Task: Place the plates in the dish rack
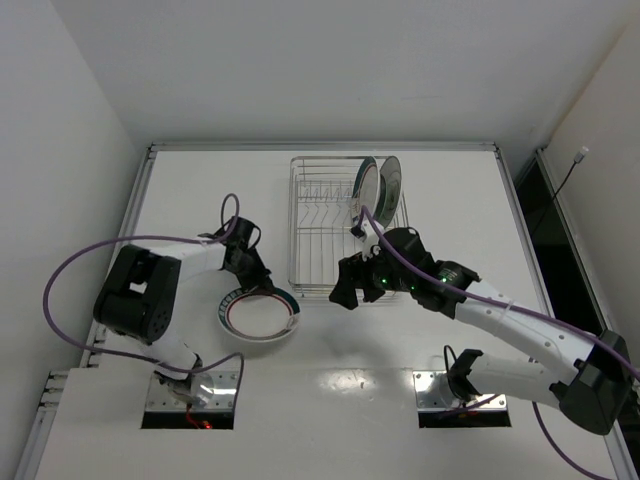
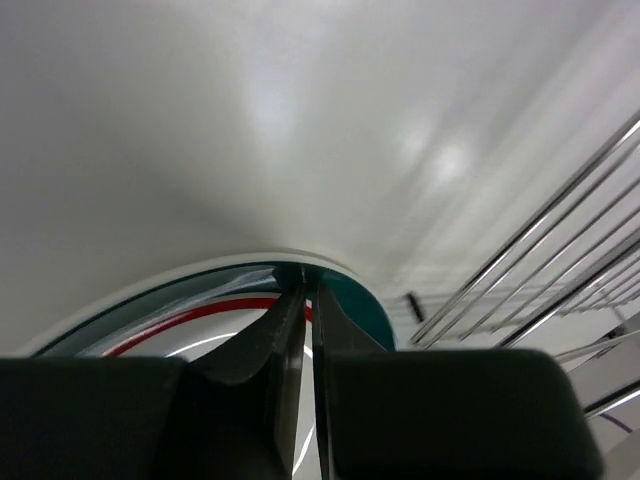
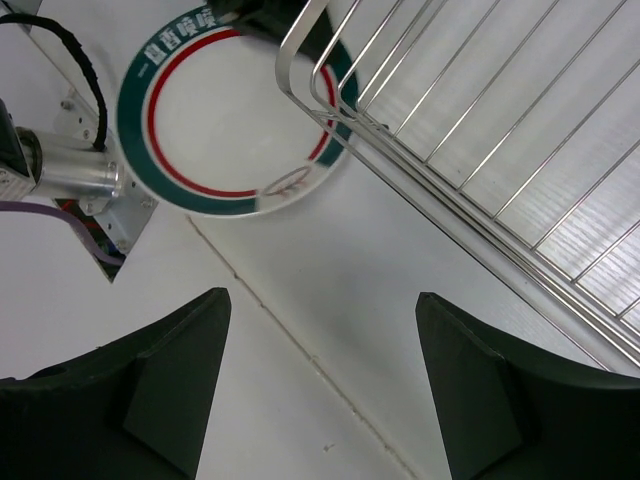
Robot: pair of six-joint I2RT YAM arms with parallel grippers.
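Sitting just off the rack's near-left corner, lower left of centre in the top view: one plate (image 1: 258, 318), white with a teal band and a red ring inside it. Can't tell whether it's resting on the table (image 1: 450, 200) or lifted off it.

Left claw (image 1: 265, 290) is pinched shut on that plate's far rim. In the left wrist view both fingers (image 2: 270, 340) meet on the teal edge, bottom centre of frame, with no gap showing.

Rack (image 1: 293, 230) is silver wire, upper centre of the top view. Two more plates (image 1: 366, 186) stand upright side by side in its far-right end, the left one teal-rimmed, the right one (image 1: 391, 178) pale. The other slots show only bare tines.

Right claw (image 1: 350, 292) hangs by the rack's near edge, right of the held plate. It is open wide and grips nothing: in the right wrist view its fingers (image 3: 170, 370) sit well apart at the bottom, bare table between them. The plate is upper left there, and the rack's wire rim crosses in front of its right edge.
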